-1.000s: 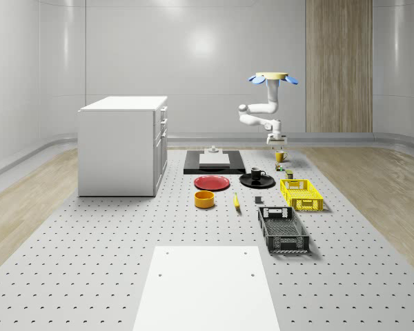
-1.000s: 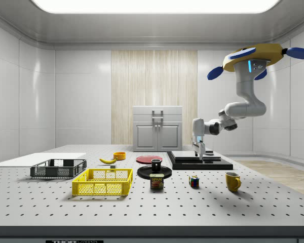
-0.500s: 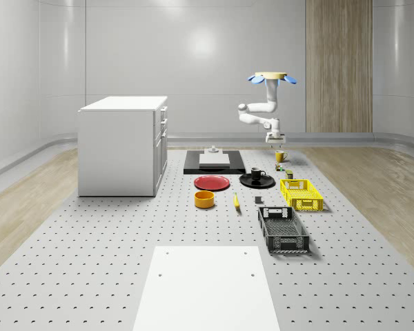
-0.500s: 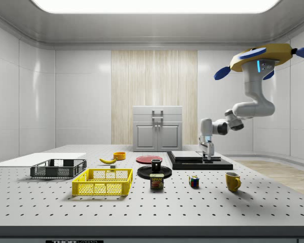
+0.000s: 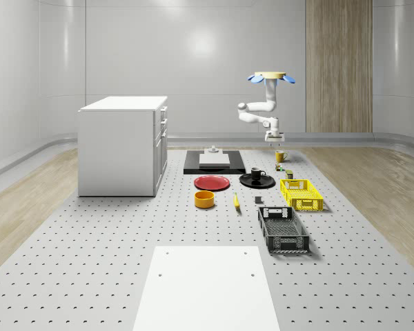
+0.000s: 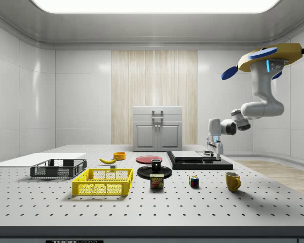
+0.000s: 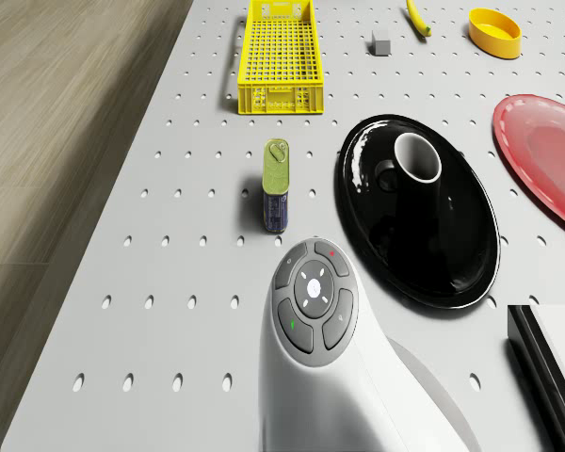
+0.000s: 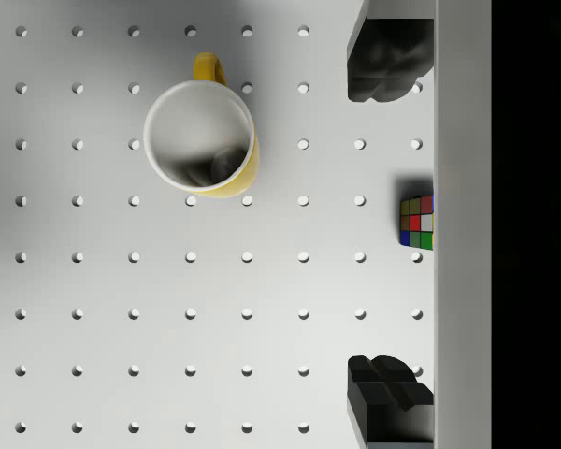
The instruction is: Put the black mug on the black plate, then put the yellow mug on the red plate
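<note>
The glossy black mug (image 7: 417, 160) stands upright on the round black plate (image 7: 457, 259), a little off the plate's middle, seen right of centre in the drone view; in the whole-scene view the same mug (image 5: 257, 174) sits on the plate (image 5: 268, 182) just right of the frame's centre. The flat red plate (image 5: 212, 183) lies beside it toward the whole-scene view's left, bare. The yellow ceramic mug (image 8: 204, 138) stands upright on the perforated grey table (image 8: 103, 309), its handle showing at its rim, in the upper left of the wrist view; in the side view it (image 6: 232, 181) stands at the lower right, apart from both plates. The 2-finger gripper (image 6: 215, 150) hangs above the table, higher than the mug and to the mug's left in the side view, with its dark fingertips (image 8: 383, 61) spread wide and nothing between them. The drone (image 6: 269, 56) hovers high at the upper right of the side view, above the table's far end. A small multicoloured cube (image 8: 417, 221) lies on the table near the gripper's line. A blue tin can (image 7: 276, 185) lies beside the black plate, and a yellow mesh crate (image 7: 280, 56) stands beyond it.
</note>
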Motion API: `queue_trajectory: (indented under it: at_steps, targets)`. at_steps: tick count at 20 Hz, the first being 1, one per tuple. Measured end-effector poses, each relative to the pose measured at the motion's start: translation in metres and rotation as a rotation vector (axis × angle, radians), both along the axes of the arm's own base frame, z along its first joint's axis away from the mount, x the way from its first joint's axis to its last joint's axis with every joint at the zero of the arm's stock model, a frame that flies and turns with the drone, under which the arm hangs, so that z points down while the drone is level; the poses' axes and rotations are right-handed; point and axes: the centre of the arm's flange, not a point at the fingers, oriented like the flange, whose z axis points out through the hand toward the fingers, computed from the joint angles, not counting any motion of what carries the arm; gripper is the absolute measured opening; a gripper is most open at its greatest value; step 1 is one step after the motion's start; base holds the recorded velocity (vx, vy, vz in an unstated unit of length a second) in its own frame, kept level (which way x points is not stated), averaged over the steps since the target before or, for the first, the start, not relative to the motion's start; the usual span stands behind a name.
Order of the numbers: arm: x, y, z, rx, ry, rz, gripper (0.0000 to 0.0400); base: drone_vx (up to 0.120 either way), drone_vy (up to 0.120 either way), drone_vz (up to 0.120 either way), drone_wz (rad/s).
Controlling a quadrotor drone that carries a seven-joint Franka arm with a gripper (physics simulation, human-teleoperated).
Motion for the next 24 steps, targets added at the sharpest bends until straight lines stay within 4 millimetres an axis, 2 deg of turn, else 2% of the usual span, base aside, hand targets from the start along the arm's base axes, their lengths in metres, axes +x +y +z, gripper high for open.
queue_trajectory:
  at_steps: [6,12,15,24]
  targets:
    - [0.0000,0.0000,0.0000,0.000,0.000,0.000,0.0400,-0.120,0.007,0.000,0.000]
    - [0.0000,0.0000,0.0000,0.000,0.000,0.000,0.0400,0.000,0.000,-0.113,0.000]
    - [0.0000,0.0000,0.0000,0.000,0.000,0.000,0.0400,-0.027,0.107,0.000,0.000]
    - [0.0000,0.0000,0.0001,0.000,0.000,0.000,0.0400,-0.107,0.000,0.000,0.000]
